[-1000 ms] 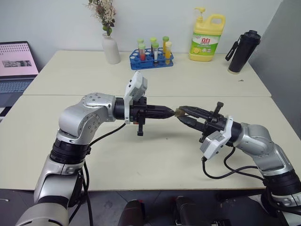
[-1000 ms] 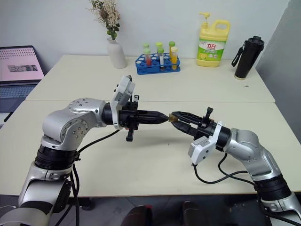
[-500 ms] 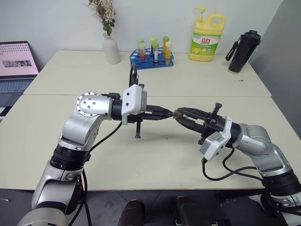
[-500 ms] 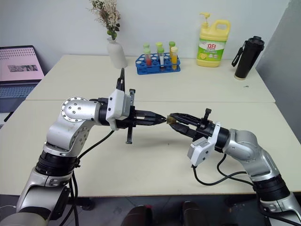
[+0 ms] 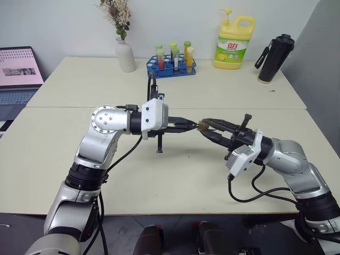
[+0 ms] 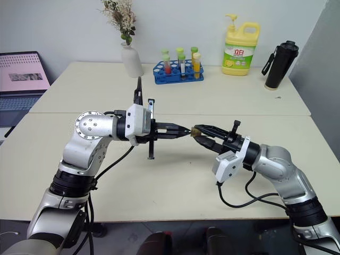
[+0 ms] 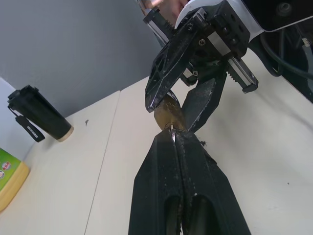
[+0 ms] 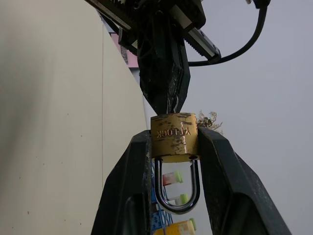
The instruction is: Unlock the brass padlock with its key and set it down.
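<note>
Now the right gripper [image 5: 208, 128] pinches the little gold brass padlock [image 8: 174, 136], held above the pale bench [image 5: 175, 180] at about 3 o'clock of the left gripper [image 5: 194, 126]. That one is squeezed shut on the thin silver key [image 7: 169, 128]. It looks like the turning step; next the shackle must pop free.

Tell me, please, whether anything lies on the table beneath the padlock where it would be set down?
Nothing visible does: the brass padlock, clamped in the right gripper, hangs over a bare stretch of table.

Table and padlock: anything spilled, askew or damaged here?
Nothing stands out. The padlock sits squarely in the right hand, shackle closed; the left hand meets its body. The bottle, rack and vase stand upright.
</note>
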